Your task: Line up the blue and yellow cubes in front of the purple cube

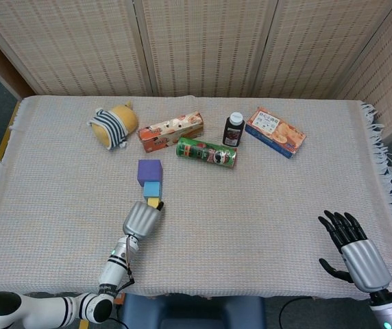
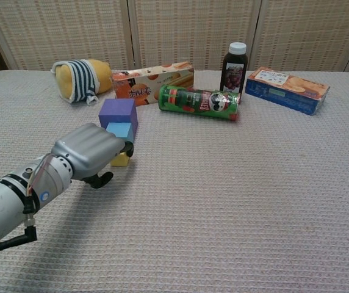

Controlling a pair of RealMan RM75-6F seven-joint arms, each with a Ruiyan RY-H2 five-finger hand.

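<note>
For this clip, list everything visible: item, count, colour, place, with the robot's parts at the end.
purple cube: 1, purple, centre-left of table.
blue cube: 1, light blue, directly in front of the purple one.
yellow cube: 1, yellow, in front of the blue, at the left hand.
plush toy: 1, yellow with striped cloth, far left.
snack box: 1, orange, beside the toy.
chip can: 1, green, lying down.
bottle: 1, dark, upright.
biscuit box: 1, blue-orange, far right.
tablecloth: 1, beige.
left hand: silver, fingers on yellow cube.
right hand: black fingers spread, near right.

a cloth-covered table (image 1: 264,199) carries three cubes (image 1: 149,171), a can (image 1: 206,152), bottle (image 1: 233,129), two boxes (image 1: 170,131) and plush toy (image 1: 113,125).
</note>
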